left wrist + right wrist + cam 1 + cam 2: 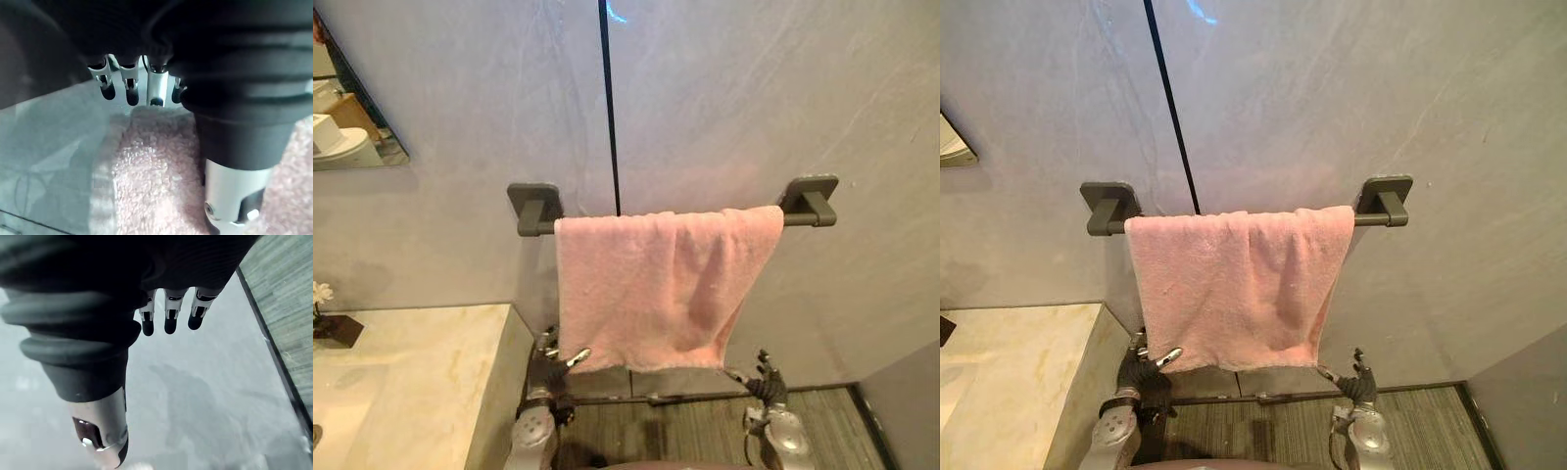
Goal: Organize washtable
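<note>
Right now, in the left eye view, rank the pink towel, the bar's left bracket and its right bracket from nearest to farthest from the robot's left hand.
1. Pink towel: its lower left corner hangs at the left hand.
2. Left bracket: straight above that hand.
3. Right bracket: far to the right, above the right hand.

A dark towel bar (pixel 795 218) is fixed to the wall, and a pink towel (pixel 656 289) is draped over it, hanging toward 6 o'clock. A marble counter (pixel 431 392) is seen at 8 o'clock. A white flower (pixel 321 292) on a dark base (pixel 337 330) is set at its 9 o'clock edge.
</note>
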